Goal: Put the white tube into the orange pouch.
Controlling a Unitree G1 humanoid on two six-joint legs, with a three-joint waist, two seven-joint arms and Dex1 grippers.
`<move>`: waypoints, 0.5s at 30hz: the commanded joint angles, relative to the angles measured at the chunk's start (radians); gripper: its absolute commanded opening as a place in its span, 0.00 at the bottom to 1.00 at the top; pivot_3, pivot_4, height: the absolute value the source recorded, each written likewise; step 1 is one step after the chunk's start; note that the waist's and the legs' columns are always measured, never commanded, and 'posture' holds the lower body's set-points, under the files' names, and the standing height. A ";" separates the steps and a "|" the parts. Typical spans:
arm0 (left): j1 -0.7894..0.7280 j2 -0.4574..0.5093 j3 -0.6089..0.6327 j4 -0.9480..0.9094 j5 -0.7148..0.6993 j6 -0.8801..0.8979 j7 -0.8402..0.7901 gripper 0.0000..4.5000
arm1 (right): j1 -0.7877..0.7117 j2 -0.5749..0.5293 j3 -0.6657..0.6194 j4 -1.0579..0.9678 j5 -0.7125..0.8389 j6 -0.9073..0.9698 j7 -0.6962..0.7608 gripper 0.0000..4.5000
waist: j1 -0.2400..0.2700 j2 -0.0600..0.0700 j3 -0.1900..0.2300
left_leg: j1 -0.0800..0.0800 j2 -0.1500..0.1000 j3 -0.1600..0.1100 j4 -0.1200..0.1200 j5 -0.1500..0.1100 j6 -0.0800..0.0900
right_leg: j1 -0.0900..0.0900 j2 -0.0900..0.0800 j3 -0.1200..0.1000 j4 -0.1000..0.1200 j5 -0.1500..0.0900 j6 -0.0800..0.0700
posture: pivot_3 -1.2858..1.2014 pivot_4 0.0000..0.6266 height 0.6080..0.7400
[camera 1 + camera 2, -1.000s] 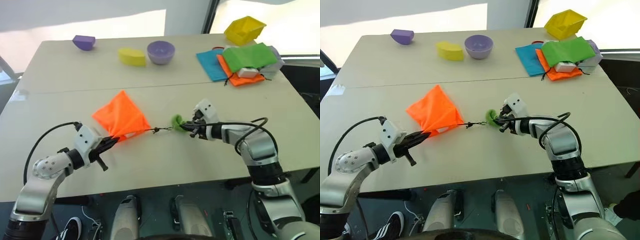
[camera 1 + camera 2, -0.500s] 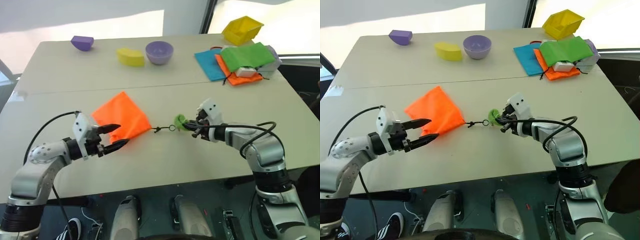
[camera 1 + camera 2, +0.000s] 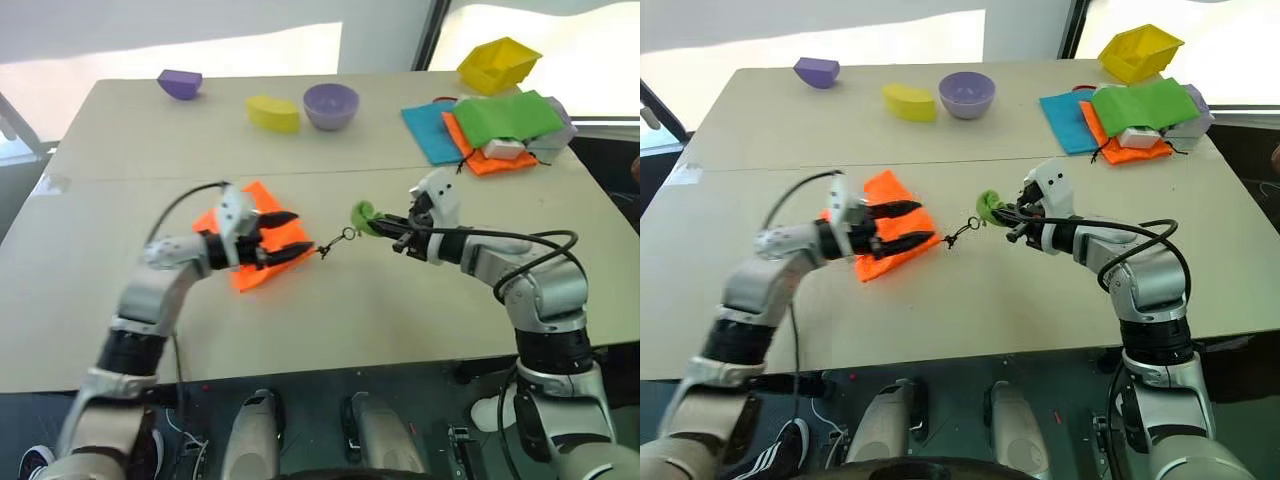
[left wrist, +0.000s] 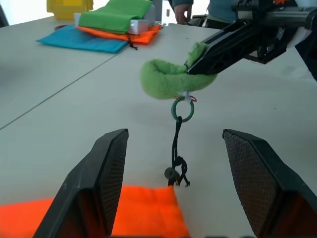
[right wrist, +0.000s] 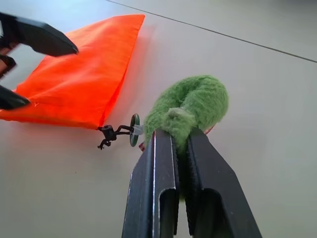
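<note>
The left gripper [image 3: 285,237] hovered with fingers spread over the orange pouch [image 3: 262,252]. To its right, the right gripper [image 5: 171,148] pinched a fuzzy green tag [image 5: 190,104] on the pouch's cord [image 4: 177,148].

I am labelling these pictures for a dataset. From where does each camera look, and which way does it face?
Left and right eye views: from the head, forward and down over the table; both arms show, with the left gripper open at the orange pouch.
Left wrist view: along the open fingers toward the green ring.
Right wrist view: along the right gripper, shut on the green fuzzy tag, toward the pouch.
Both wrist views share the tag, ring and pouch.
</note>
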 commanded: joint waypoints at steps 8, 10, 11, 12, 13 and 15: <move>-0.152 -0.070 -0.066 0.237 0.103 -0.093 -0.081 0.62 | -0.005 0.021 0.008 -0.079 0.007 -0.039 -0.056 0.00 | -0.005 0.000 0.000 | 0.001 0.001 -0.002 -0.001 0.000 0.000 | -0.001 0.002 0.000 0.002 0.000 0.000 | 0.52 0.24 1.00; -0.170 -0.079 -0.064 0.263 0.111 -0.097 -0.091 0.62 | -0.008 0.022 0.008 -0.081 0.009 -0.042 -0.061 0.00 | -0.003 0.000 0.000 | 0.001 0.001 -0.002 -0.001 0.000 0.000 | -0.001 0.002 0.000 0.002 0.000 0.000 | 0.52 0.24 1.00; -0.181 -0.084 -0.058 0.277 0.111 -0.098 -0.090 0.62 | -0.010 0.024 0.010 -0.084 0.007 -0.045 -0.067 0.00 | -0.003 0.000 0.000 | 0.000 0.000 -0.002 -0.001 0.000 0.000 | -0.001 0.002 0.000 0.002 0.000 0.000 | 0.52 0.24 1.00; -0.190 -0.087 -0.055 0.283 0.096 -0.087 -0.117 0.56 | -0.014 0.028 0.011 -0.085 0.006 -0.048 -0.073 0.00 | -0.001 0.000 0.000 | 0.000 0.000 -0.001 0.000 0.000 0.000 | -0.001 0.001 0.000 0.002 0.000 0.000 | 0.52 0.24 1.00; -0.199 -0.091 -0.052 0.294 0.102 -0.103 -0.113 0.50 | -0.016 0.030 0.012 -0.085 0.004 -0.050 -0.077 0.00 | -0.001 0.000 0.000 | 0.000 0.000 -0.001 0.001 0.000 0.000 | -0.001 0.001 0.000 0.002 0.000 0.000 | 0.52 0.24 1.00; -0.208 -0.093 -0.050 0.299 0.112 -0.109 -0.108 0.35 | -0.018 0.034 0.014 -0.087 0.005 -0.051 -0.084 0.00 | -0.001 0.000 0.000 | -0.001 0.000 -0.001 0.001 0.000 0.000 | -0.001 0.001 0.000 0.002 0.000 0.000 | 0.52 0.24 1.00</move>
